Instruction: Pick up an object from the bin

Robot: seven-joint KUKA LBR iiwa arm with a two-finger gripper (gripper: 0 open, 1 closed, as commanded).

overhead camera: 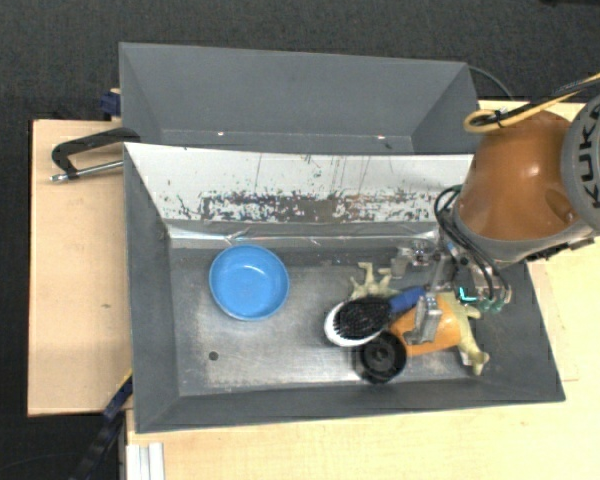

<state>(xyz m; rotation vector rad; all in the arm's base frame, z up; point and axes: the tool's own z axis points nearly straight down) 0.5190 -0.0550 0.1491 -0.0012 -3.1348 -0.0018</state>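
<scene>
Claw (pixel 432 306) hanging low over heap in right front of bin (pixel 280 373), directly above orange thing (pixel 436 338). Cannot tell how far open, or whether gripping anything. Crowding it:
- one blue piece (pixel 405 301) lying just left
- one round white-rimmed black brush (pixel 354 323)
- one black disc (pixel 381 359) touching orange thing
- pale yellow toy (pixel 472 356) poking out at right

One blue bowl (pixel 248 282) sitting well apart, left.

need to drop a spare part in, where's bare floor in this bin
Bare floor left of and below the blue bowl, plus the strip between bowl and brush. Crowded at right: brush, black disc and orange toy heaped under the gripper.
</scene>
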